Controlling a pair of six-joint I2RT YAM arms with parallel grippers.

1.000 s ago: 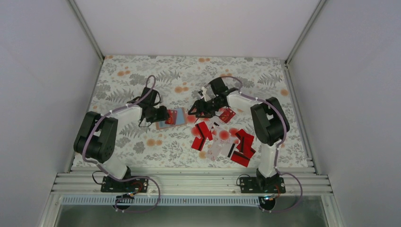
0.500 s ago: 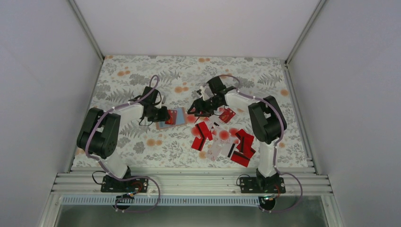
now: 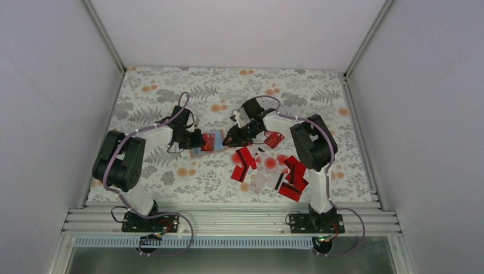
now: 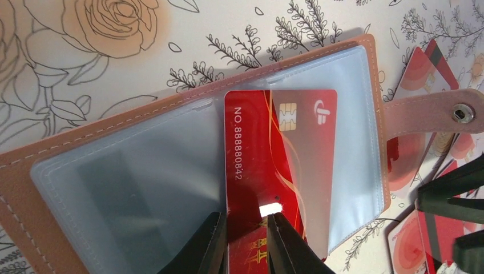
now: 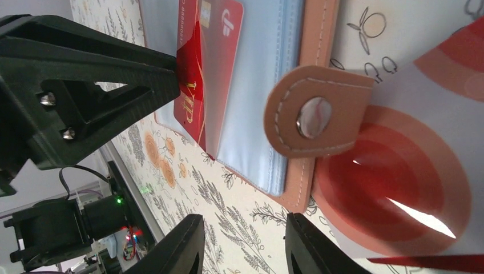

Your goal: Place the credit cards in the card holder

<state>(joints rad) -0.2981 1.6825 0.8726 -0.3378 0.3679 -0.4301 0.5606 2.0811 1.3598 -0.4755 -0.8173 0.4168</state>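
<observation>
The tan card holder [image 4: 34, 149] lies open on the floral cloth, its clear sleeves up [image 3: 218, 142]. A red credit card [image 4: 257, 148] sits half inside the right sleeve [image 5: 197, 68]. My left gripper [image 4: 245, 240] stands on it with a narrow gap between the jaws. One finger is at the card's left edge and the other is over its face [image 3: 198, 139]. My right gripper [image 5: 245, 245] is open above bare cloth just beyond the holder's snap strap [image 5: 311, 117], holding nothing [image 3: 231, 138]. More credit cards [image 3: 271, 166], red and white, lie scattered to the right.
A single red card [image 3: 274, 138] lies apart behind the pile. A white card with a red blot [image 5: 411, 188] lies under the strap. The right arm's black fingers [image 4: 451, 191] show at the holder's right side. Enclosure walls ring the table.
The right gripper has moved left to the holder's strap side and its jaws have narrowed. The left jaws have closed in over the red card; the holder has stayed put.
</observation>
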